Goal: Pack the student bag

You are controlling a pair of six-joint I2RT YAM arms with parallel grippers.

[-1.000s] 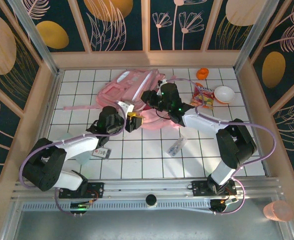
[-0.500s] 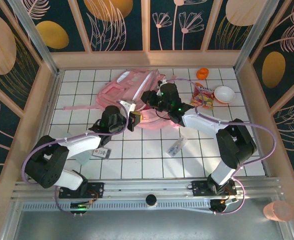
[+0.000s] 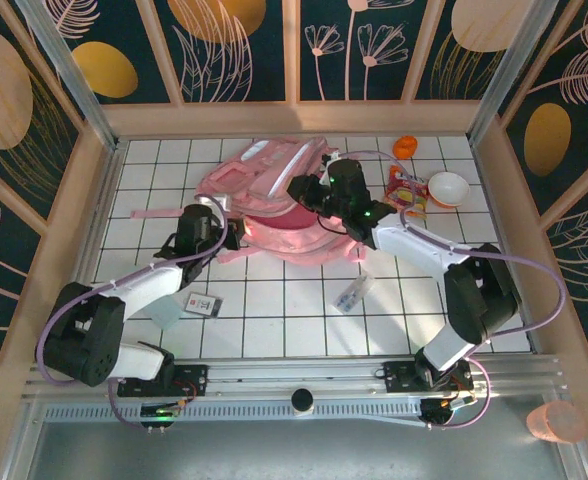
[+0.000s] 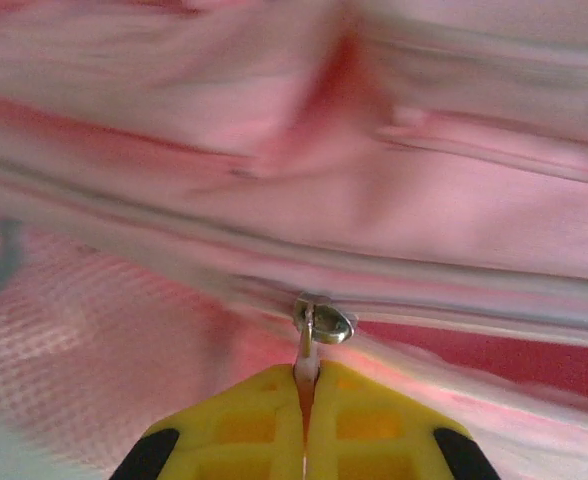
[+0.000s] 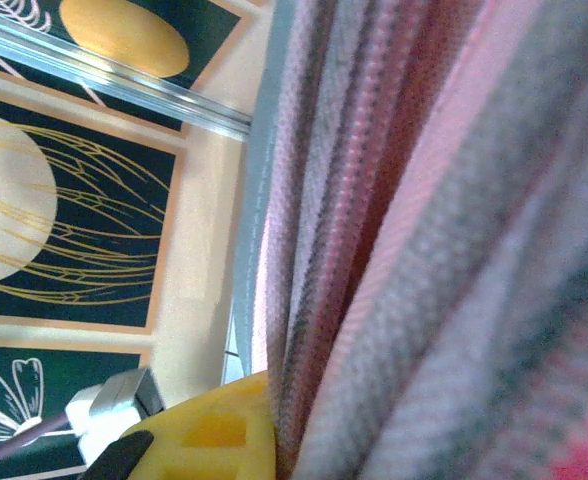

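The student bag (image 3: 264,190) lies toward the back of the counter (image 3: 284,325), its red inside showing. The left gripper (image 4: 305,385) is clamped on the bag's zip pull (image 4: 321,324); the right gripper (image 3: 302,190) pinches fabric on the bag's right side.

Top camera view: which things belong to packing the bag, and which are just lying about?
In use: student bag, zip pull, left gripper, right gripper.
Lying about, untouched: snack packet, white bowl, orange object, small bottle, card.
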